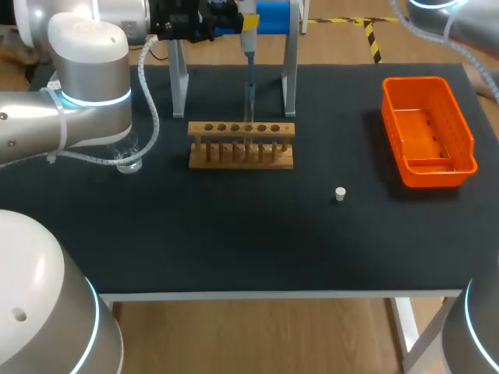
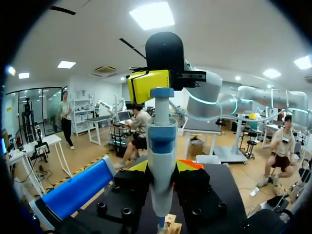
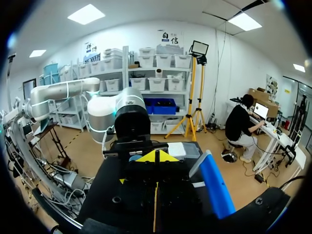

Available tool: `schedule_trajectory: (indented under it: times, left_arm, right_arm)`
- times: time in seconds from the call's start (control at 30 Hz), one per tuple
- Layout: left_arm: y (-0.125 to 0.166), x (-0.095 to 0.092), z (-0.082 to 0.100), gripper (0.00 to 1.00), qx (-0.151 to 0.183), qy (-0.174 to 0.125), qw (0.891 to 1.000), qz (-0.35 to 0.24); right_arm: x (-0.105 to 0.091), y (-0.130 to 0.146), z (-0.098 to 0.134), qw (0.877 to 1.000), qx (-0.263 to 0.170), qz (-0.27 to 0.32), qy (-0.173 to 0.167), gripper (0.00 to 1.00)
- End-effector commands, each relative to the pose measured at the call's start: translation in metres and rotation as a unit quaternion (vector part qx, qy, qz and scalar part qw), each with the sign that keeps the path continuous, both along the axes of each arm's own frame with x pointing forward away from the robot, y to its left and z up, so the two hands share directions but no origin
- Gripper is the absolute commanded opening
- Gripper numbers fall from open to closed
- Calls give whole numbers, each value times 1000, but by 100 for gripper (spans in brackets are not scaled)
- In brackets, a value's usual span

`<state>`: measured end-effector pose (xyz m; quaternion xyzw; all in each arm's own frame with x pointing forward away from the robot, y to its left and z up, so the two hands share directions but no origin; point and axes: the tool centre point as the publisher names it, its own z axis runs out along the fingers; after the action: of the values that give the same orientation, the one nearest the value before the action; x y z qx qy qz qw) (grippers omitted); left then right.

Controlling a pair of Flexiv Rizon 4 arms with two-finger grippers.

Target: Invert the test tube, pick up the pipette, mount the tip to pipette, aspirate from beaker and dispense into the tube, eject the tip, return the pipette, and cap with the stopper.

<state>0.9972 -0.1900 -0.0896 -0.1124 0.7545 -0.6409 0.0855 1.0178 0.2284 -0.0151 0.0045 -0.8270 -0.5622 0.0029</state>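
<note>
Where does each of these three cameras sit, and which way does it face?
Head view: above and behind the robot, looking down on the table; left arm shows at its side.
Left wrist view: on the left wrist, looking along the left hand holding the pipette, toward the right arm.
Right wrist view: on the right wrist, looking past the right hand at the left arm.
Head and left wrist views share the pipette.

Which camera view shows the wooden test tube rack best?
The head view: the whole wooden test tube rack is seen from above. The left wrist view shows only a corner under the pipette. The right wrist view does not show it.
</note>
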Motion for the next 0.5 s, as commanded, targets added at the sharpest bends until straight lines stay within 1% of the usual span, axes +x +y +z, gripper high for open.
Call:
schedule_trajectory:
  times: [0.03, 0.27, 0.5]
  left_arm:
    - [-1, 1, 0, 0, 1, 0, 1000, 0]
    - [-1, 1, 0, 0, 1, 0, 1000, 0]
    - [-1, 1, 0, 0, 1, 0, 1000, 0]
  right_arm:
    - [-1, -3, 3, 1000, 1, -7, -5, 0]
    - [1, -7, 12, 1000, 9, -12, -13, 0]
    - [-2, -5, 17, 1000, 13, -6, -18, 0]
